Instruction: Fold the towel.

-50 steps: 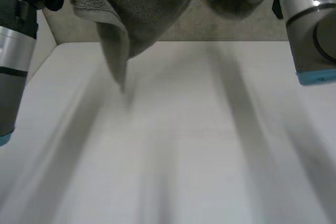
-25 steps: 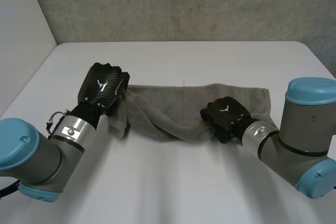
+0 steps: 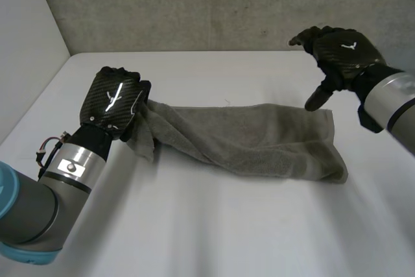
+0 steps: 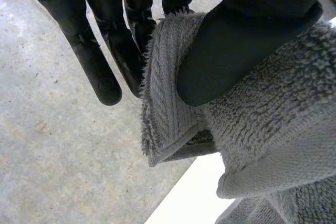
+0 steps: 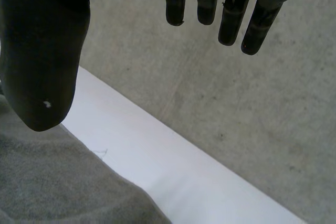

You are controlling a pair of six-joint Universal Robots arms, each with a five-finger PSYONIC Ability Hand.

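Observation:
A grey towel [image 3: 253, 142] lies bunched in a long strip across the middle of the white table [image 3: 214, 225]. My left hand [image 3: 115, 102] is shut on the towel's left end, and in the left wrist view its thumb [image 4: 247, 35] pinches the towel's hem [image 4: 168, 103] against the fingers. My right hand [image 3: 337, 53] hovers above the towel's right end, apart from it, open with nothing in it. The right wrist view has its straight fingers [image 5: 231, 14] and thumb [image 5: 42, 61] over the towel [image 5: 58, 182] and the table's far edge.
A grey concrete wall [image 3: 214, 4] stands behind the table's far edge. A pale wall [image 3: 26, 43] runs along the left side. Bare table surface lies in front of the towel.
The towel came down from hanging in front of the camera onto the table. My right hand let go of its right end, opened and rose up to the right. The left hand kept its grip.

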